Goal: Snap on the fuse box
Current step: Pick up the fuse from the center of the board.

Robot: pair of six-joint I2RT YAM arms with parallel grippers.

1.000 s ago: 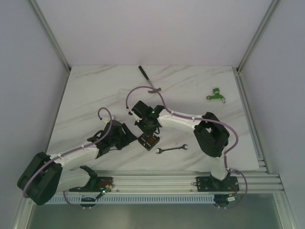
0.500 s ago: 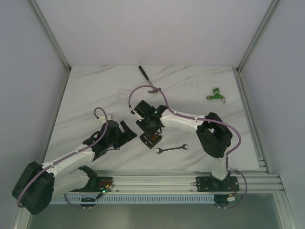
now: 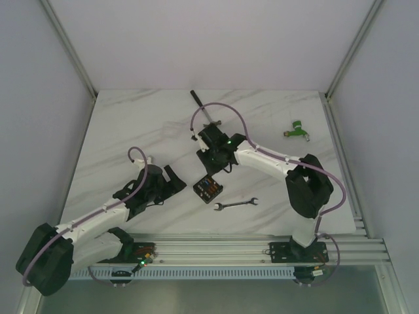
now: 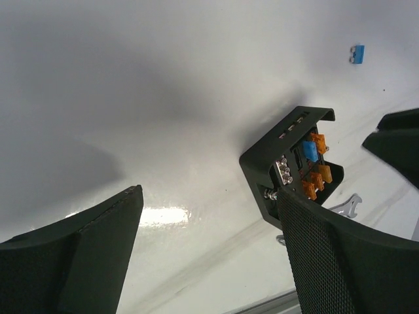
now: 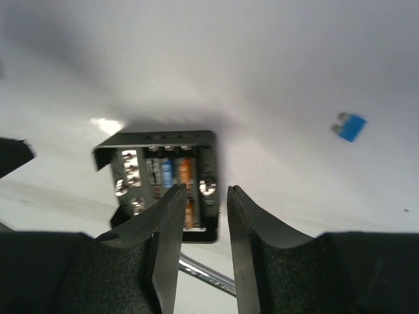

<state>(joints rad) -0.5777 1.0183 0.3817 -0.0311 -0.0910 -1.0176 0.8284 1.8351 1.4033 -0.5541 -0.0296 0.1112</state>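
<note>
Right claw (image 3: 218,152) has backed off over the last sec; it was sitting right over the fuse box (image 3: 207,188), now it hangs up and away w/ its tips still reaching the box's far corner in the top view; its fingers are only narrowly parted and grip nothing.

The box got nudged only slightly during the retreat; it lies flat on the table just ahead of and below that claw's tips; in the right wrist view the left fingertip overlaps the box's near corner w/o visibly touching it.

Left claw (image 3: 171,180) drew back a little early in that sec, then approx static; jaws wide apart, empty; the box sits ahead of it and off to its right-finger side, near but apart.

What it means: reads like a press-then-let-go, so the right arm is prob done w/ its push or resetting for another. Both wrist views show orange and blue fuses exposed in the box and no cover over them, so the snap can't be confirmed; I'd judge the task not yet closed out.

Wrench (image 3: 236,205) lies past the box from the right claw, near it; loose blue fuse (image 5: 347,126) sits off to that claw's right, well apart; neither is in the way.
</note>
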